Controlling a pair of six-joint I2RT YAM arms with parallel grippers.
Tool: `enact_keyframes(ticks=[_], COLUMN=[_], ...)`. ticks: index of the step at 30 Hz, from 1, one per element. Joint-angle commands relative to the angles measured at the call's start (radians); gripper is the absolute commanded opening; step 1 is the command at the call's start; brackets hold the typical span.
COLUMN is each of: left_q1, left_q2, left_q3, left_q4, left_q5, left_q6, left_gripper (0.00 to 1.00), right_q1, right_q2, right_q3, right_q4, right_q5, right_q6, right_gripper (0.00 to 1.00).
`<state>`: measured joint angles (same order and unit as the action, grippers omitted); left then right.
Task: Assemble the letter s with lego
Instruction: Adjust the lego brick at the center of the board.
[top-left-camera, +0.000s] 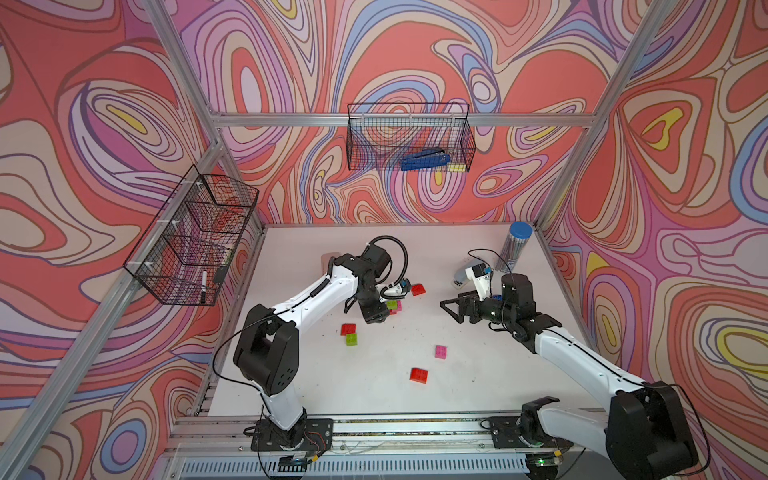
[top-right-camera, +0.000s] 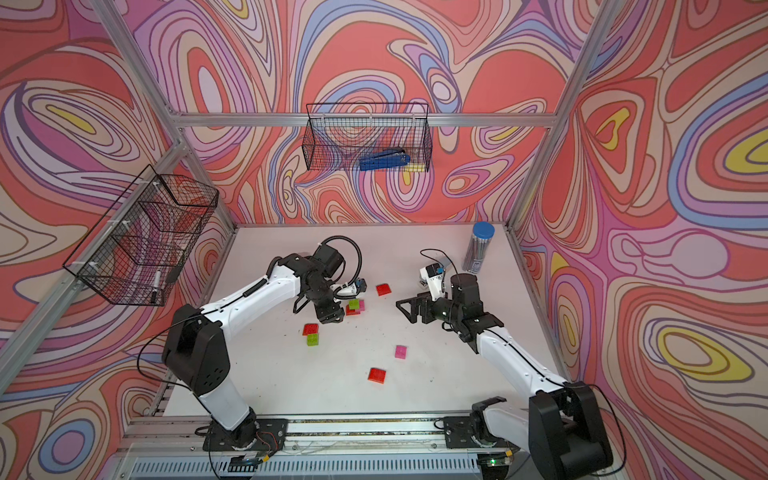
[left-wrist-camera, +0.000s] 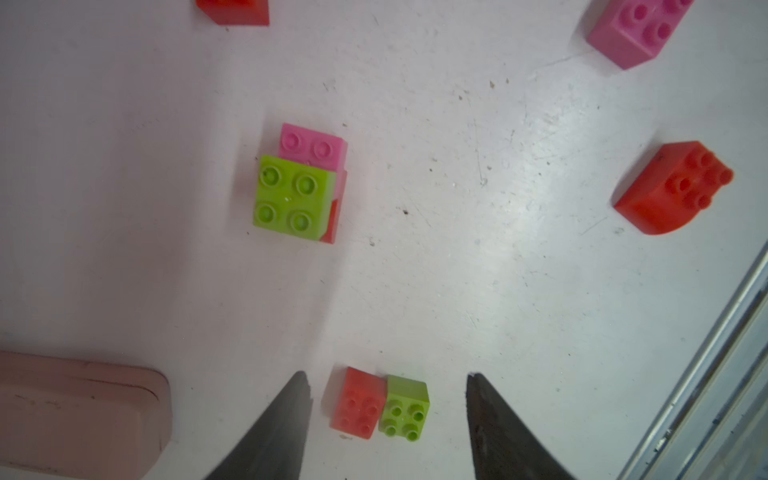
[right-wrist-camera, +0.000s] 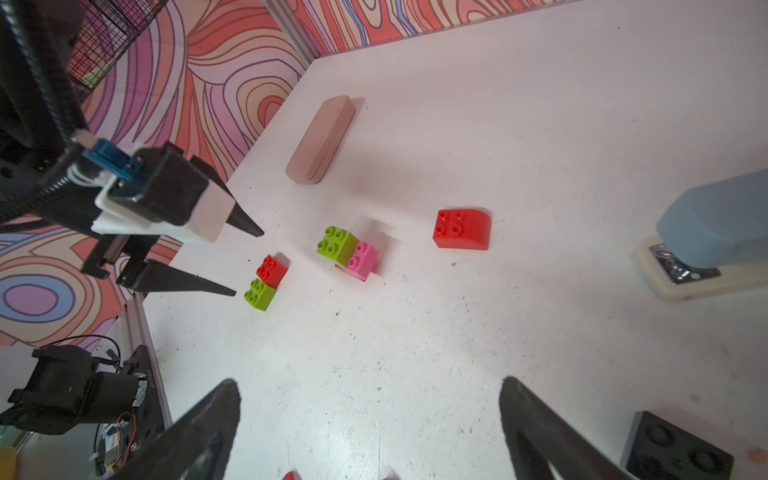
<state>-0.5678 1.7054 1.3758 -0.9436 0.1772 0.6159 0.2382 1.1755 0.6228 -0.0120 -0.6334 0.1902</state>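
Left jaws stand partly apart and hold nothing. In the left wrist view a small red studded plastic brick and a small lime green studded plastic brick lie touching side by side on the white counter. They sit in the gap between the two tips, clear of both. This pair lies left of the counter's middle.

Right jaws are spread wide and empty. They hang over the right half of the counter and point toward its left edge.

Near the counter's middle, toward the back edge from the pair, is a small stack. A square lime green top brick sits on a pink studded lower brick, leaving two pink studs uncovered. A sliver of a red bottom brick shows beneath.

A red curved-top brick lies alone farther toward the back edge. A loose pink four-stud brick and a second red curved-top brick lie apart from each other toward the front edge, right of the middle.

A pale blue-grey stapler rests toward the back right. A pink rounded oblong case lies toward the back left corner, well apart from the bricks.
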Motion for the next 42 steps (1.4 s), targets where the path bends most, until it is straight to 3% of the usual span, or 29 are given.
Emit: enact_keyframes(ticks=[1, 16, 29, 42], left_q1=[0.001, 0.003, 0.073, 0.087], left_q2=[-0.069, -0.264, -0.135, -0.035], left_q3=[-0.077, -0.417, -0.405, -0.374], left_q4=[-0.024, 0.024, 0.083, 0.123], left_q5=[-0.01, -0.1, -0.102, -0.117], left_q6=[-0.025, -0.167, -0.183, -0.168], left_gripper=[0.62, 0.64, 0.64, 0.63], right_q1=[0.012, 0.018, 0.018, 0.018], right_q2=[-0.016, 0.01, 0.013, 0.018], right_q3=[-0.01, -0.011, -0.008, -0.024], right_q4=[0.018, 0.03, 0.023, 0.043], right_q5=[-0.033, -0.021, 0.004, 0.025], right_q6=[0.006, -0.017, -0.046, -0.065], right_gripper=[0.98, 0.98, 0.98, 0.98])
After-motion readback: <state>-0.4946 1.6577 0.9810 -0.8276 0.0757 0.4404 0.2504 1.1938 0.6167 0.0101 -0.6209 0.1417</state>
